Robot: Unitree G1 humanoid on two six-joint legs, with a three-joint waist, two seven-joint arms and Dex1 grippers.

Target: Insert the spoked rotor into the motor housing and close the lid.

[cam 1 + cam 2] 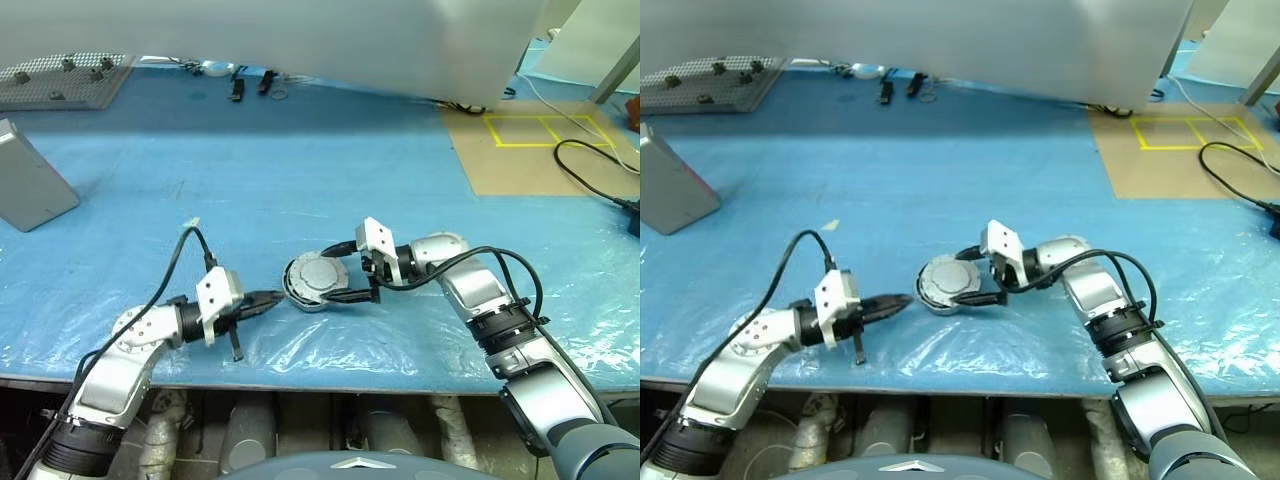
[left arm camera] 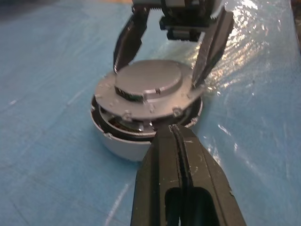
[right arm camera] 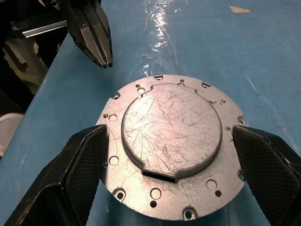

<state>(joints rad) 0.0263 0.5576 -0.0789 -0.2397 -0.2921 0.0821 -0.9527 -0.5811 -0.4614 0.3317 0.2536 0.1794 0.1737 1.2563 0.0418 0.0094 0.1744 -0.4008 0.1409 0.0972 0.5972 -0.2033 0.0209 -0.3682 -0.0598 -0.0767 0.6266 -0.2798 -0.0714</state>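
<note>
Resting on the blue plastic-covered table [image 1: 300,160], near its front edge, the motor housing [image 2: 117,143] sits as a pale round case with the lid [image 3: 171,141] lying on top of it, plain scratched grey back upward. In the left wrist view the lid looks slightly tilted, with a dark gap showing between its rim and the housing on the near side, so it may not be fully seated; that view is too close to be sure. The right gripper [image 1: 345,277] reaches in from the right with its two black fingers spread wide, one on each side of the lid, their tips right at the lid's rim; whether they actually touch it cannot be told. The left gripper [image 1: 265,300] lies low over the table just to the left of the housing, its fingers pressed together with nothing between them, the closed tip pointing at the housing's edge and just short of it. Farther back on the left a grey rectangular box [image 1: 30,180] stands on the table, well apart from the work.
</note>
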